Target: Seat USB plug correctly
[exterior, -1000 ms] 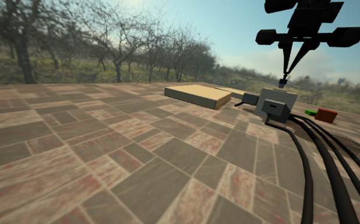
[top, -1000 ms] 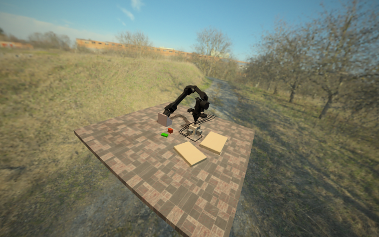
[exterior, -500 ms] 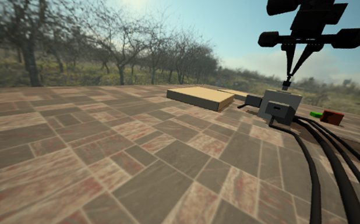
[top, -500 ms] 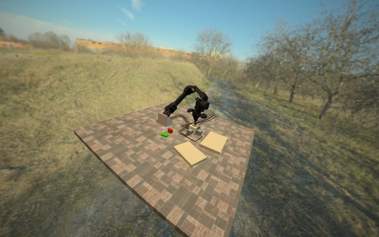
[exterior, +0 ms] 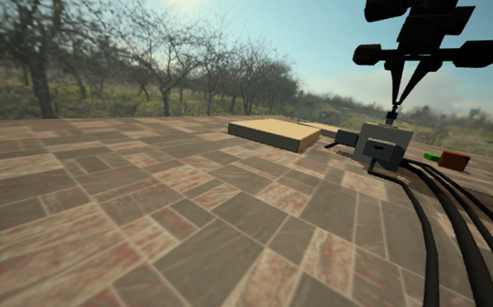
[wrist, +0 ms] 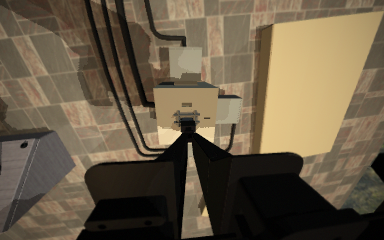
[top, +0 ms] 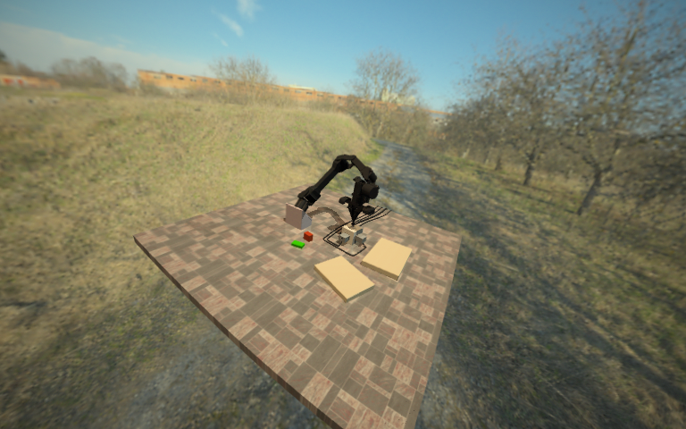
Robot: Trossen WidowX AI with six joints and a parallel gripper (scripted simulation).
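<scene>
Black plastic, with a lighter metal section below, marks the USB plug (exterior: 391, 115) (wrist: 188, 124) at the power cube (top: 349, 231) (exterior: 385, 134) (wrist: 169, 102). The tool (top: 353, 222) (exterior: 396, 104) (wrist: 189, 137) is clamped on the plug, fingertips high on its body. The plug stands roughly upright over the cube's top; metal shows beneath the body, so it is not fully seated. Whether its end is inside the socket, and which way round it faces, cannot be determined.

Step in hand, as judged: freeing and reorienting the plug. Recommended practice: draw straight up along the socket's axis until the metal is wholly out, make the half-turn only then, realign squarely, and press down evenly. Any side load could tip the cube or slip the narrow grip. The grey block on its cabled side (top: 360, 239) (exterior: 369, 148) (wrist: 185, 61) and the black cables (exterior: 436, 259) (wrist: 131, 65) warrant clearance during rotation. Release only once no metal shows.
</scene>
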